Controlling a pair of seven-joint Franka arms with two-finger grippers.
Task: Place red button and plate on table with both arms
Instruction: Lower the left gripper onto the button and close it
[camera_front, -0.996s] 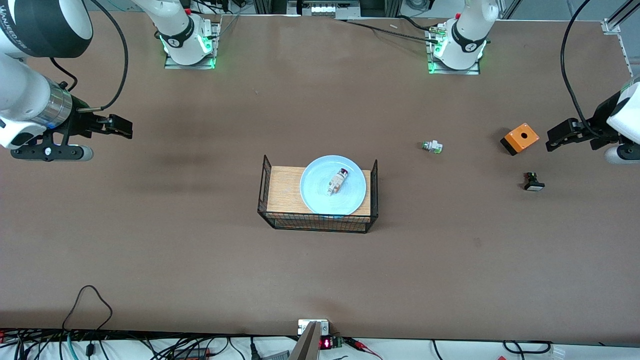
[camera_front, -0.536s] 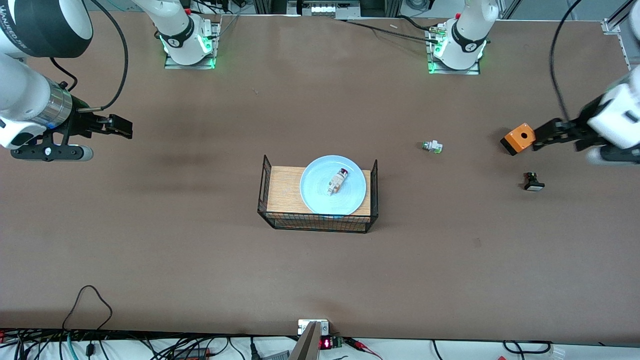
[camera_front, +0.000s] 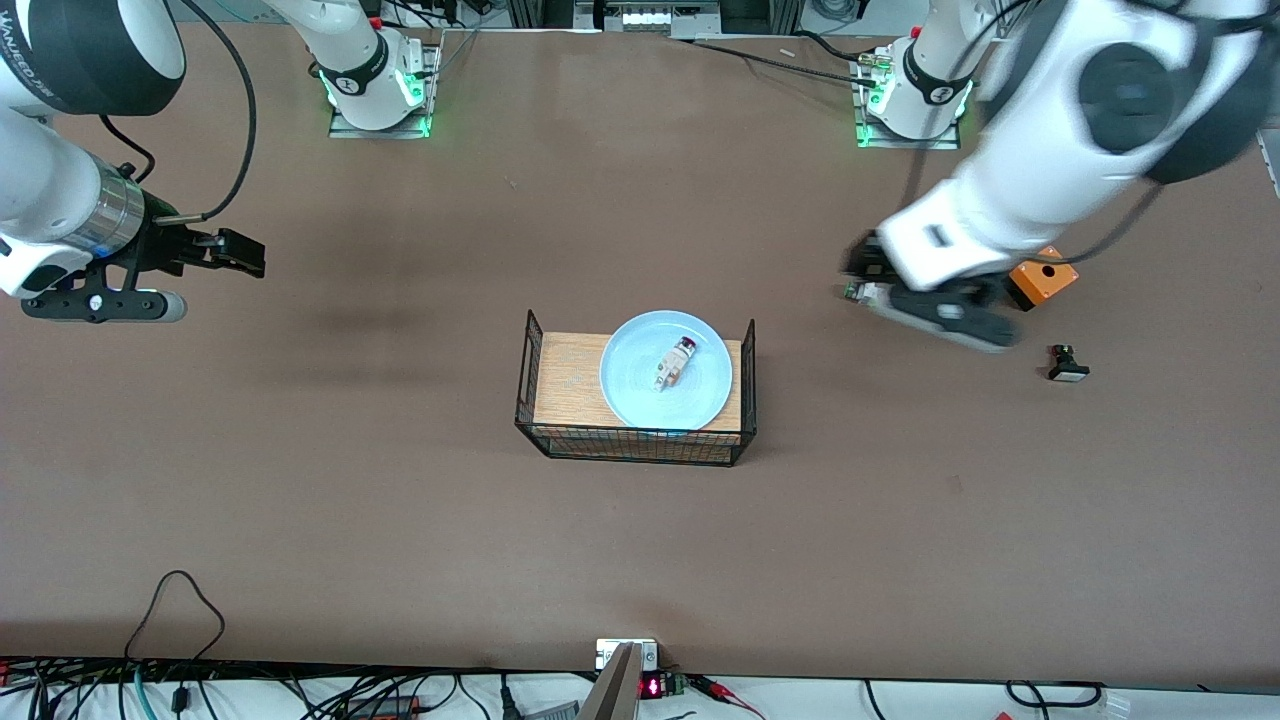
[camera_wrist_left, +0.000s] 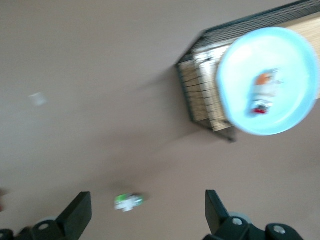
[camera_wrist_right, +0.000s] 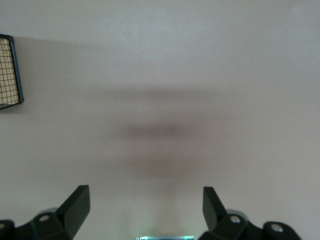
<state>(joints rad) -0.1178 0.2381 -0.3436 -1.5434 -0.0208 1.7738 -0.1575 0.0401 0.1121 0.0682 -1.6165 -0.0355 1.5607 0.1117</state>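
The pale blue plate (camera_front: 632, 388) rests on a small wood-topped black wire rack (camera_front: 565, 385) in the middle of the brown table (camera_front: 400, 520). The red button (camera_front: 675, 362) lies on the plate. The left wrist view shows the plate (camera_wrist_left: 250, 55) and the red button (camera_wrist_left: 262, 93) too. My left gripper (camera_front: 862, 264) is open and empty in the air over a white switch with a green end (camera_wrist_left: 129, 201), toward the left arm's end of the table from the rack; its fingers stand wide apart in its wrist view (camera_wrist_left: 146, 201). My right gripper (camera_front: 238, 252) is open and empty over bare table (camera_wrist_right: 145, 194) and waits.
An orange box (camera_front: 1046, 272) and a black switch with a white cap (camera_front: 1067, 364) lie toward the left arm's end of the table. The rack's corner (camera_wrist_right: 10, 70) shows in the right wrist view. Cables run along the table edge nearest the front camera.
My left arm has swung in fast from the table's end, past the orange box, to over the white and green switch. The right arm, the plate and the red button have not moved.
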